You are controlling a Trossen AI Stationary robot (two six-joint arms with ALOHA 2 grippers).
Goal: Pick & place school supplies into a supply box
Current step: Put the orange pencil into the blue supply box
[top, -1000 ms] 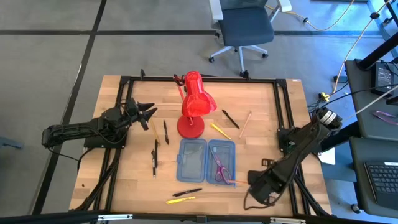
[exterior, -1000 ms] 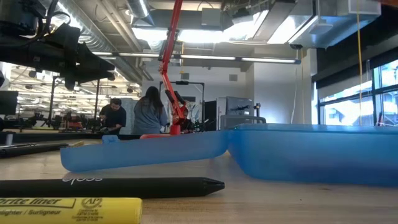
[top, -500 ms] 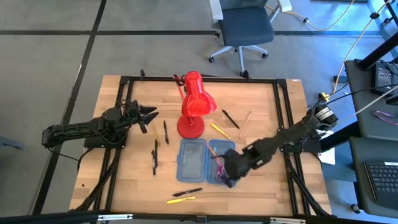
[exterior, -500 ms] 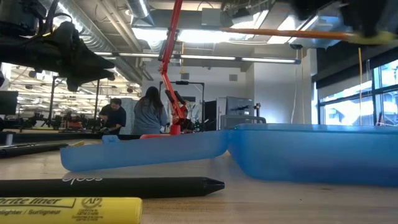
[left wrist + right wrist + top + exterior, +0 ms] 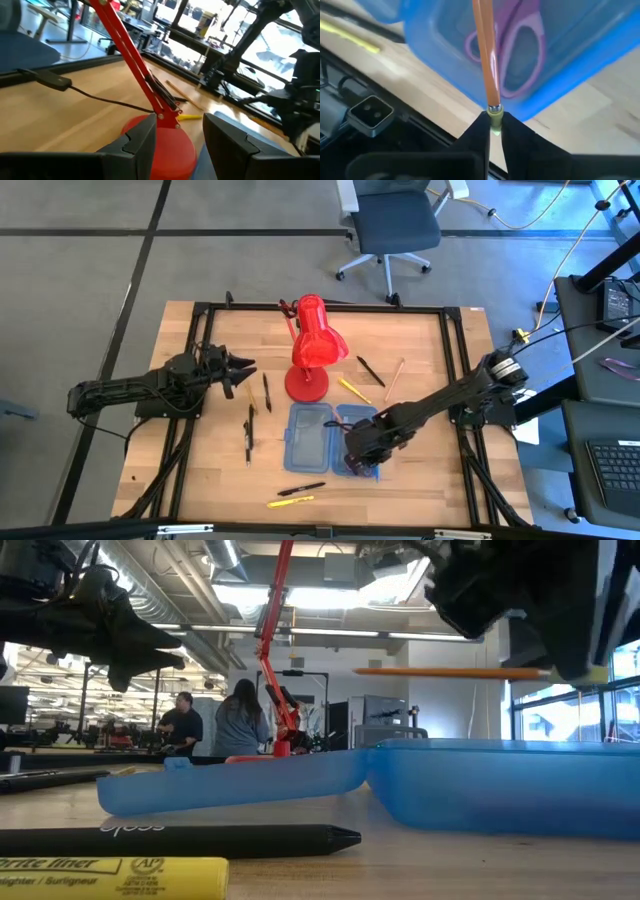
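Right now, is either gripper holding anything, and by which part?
The right gripper holds an orange pencil by its eraser end, above the blue supply box. The left gripper is open and empty.

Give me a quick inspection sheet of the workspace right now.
Surface: wooden table in a black frame.
Job's things: open blue case mid-table, purple scissors in its right half; orange pencil held above that half; loose pens and pencils lie left, right and in front of the case, with a yellow highlighter.
Clutter: red lamp behind the case.
Pincers: right pincer shut on the pencil's eraser end, over the case; left pincer open, raised at the table's left, empty.
Cables: black lamp cord on the table; cables on the floor at right.
Surroundings: office chair behind the table; people in the room beyond.
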